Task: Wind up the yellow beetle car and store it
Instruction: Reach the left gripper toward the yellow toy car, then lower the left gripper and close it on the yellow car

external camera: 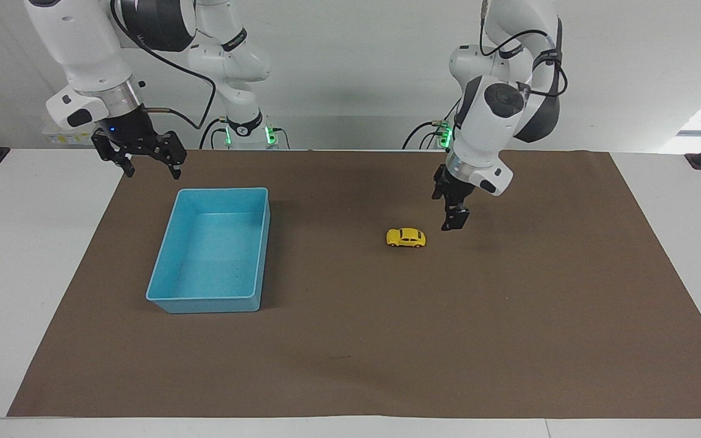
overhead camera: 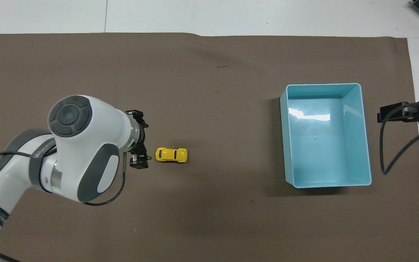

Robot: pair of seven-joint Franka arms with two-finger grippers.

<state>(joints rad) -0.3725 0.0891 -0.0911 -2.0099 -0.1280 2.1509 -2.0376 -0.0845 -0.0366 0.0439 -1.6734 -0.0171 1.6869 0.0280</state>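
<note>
The yellow beetle car [external camera: 406, 238] [overhead camera: 171, 155] stands on its wheels on the brown mat [external camera: 387, 340], about midway along the table. My left gripper [external camera: 451, 222] [overhead camera: 146, 142] hangs low over the mat just beside the car, toward the left arm's end. It is open and does not touch the car. My right gripper [external camera: 151, 172] waits open and empty in the air, over the mat by the blue bin's outer long side.
An empty blue bin [external camera: 168, 301] [overhead camera: 326, 86] sits on the mat toward the right arm's end, well apart from the car. A black cable [overhead camera: 387, 153] hangs beside the bin. White tabletop [external camera: 22, 274] borders the mat.
</note>
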